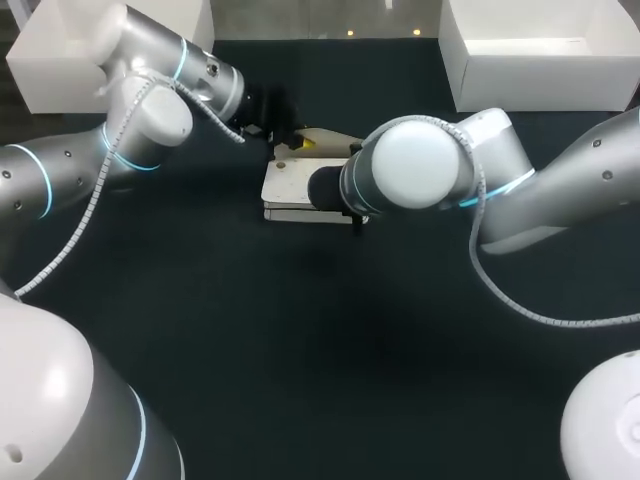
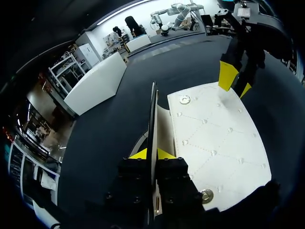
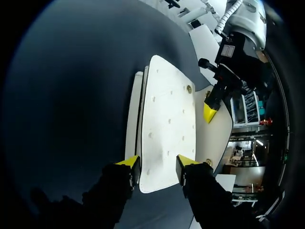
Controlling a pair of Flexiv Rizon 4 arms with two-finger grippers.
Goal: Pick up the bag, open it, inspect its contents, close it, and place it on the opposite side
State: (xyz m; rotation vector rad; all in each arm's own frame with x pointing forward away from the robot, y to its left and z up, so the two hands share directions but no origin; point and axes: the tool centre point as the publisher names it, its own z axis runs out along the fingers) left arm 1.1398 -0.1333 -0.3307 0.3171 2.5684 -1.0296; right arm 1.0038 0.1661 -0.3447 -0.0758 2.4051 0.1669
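a: dark table [image 1: 300,350], left box [image 1: 60,60] and right box [image 1: 540,55], both white, at the far corners. where's the bag?

b: bag [image 2: 214,143] lies flat on the table, mid-width, toward the far side, between the two arms. white, quilted, round metal snaps [image 2: 185,99] on the top panel.

a: shut or opened?

b: opened. one flap [image 2: 153,114] is lifted off the body and stands upright, seen edge-on from the left wrist. rest of the bag is flat on the table.

a: left claw?

b: left gripper [image 2: 153,153] is clamped on that flap, yellow tips tight together with the thin edge pinched between them. left arm [image 1: 150,120] comes in from the far left.

a: right claw?

b: right gripper [image 3: 157,164] is at the opposite end of the bag, fingers spread apart with the end of the top panel between them. can't tell if either tip presses on it. no pinch visible.

a: head view any help?

b: no, the right arm [image 1: 420,165] hides its own claw and part of the bag there.

a: claws touching each other?

b: no, apart, with the bag's length between them.
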